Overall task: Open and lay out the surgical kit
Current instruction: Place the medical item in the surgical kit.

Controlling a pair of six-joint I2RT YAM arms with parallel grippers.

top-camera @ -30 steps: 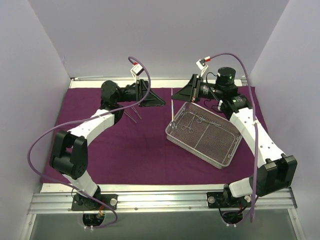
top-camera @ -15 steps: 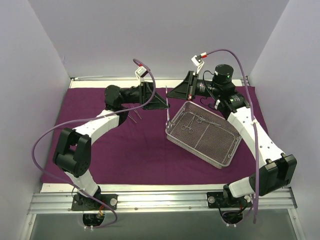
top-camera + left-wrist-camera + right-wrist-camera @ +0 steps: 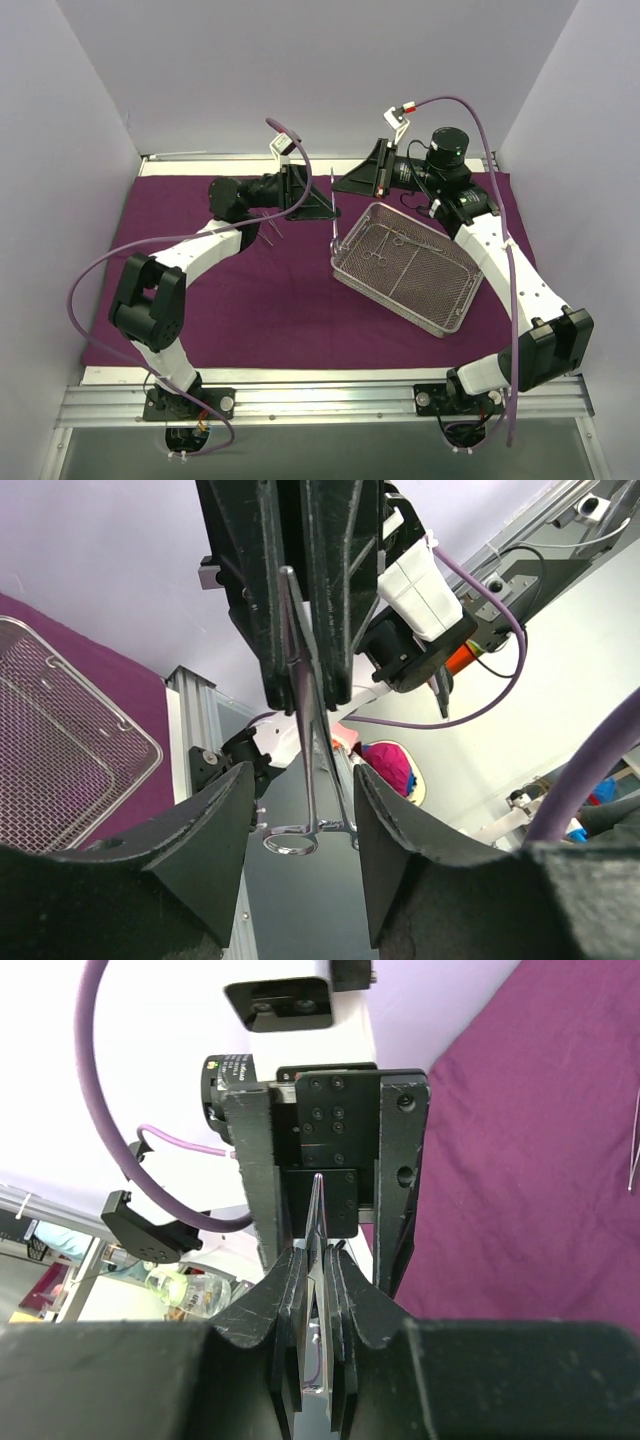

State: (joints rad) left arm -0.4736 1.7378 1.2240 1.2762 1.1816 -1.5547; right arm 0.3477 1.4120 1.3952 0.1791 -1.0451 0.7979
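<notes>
Forceps clenched in right gripper; ring handles between jaws of released, spread left gripper

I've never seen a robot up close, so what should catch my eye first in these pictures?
Over the far middle of the dark purple cloth wrap, the right gripper is shut on the tip of thin silver ring-handled forceps, whose ring handles sit between the open fingers of the left gripper. To their right, a shallow rectangular silver wire-mesh tray rests on the cloth with more silver instruments inside.
</notes>
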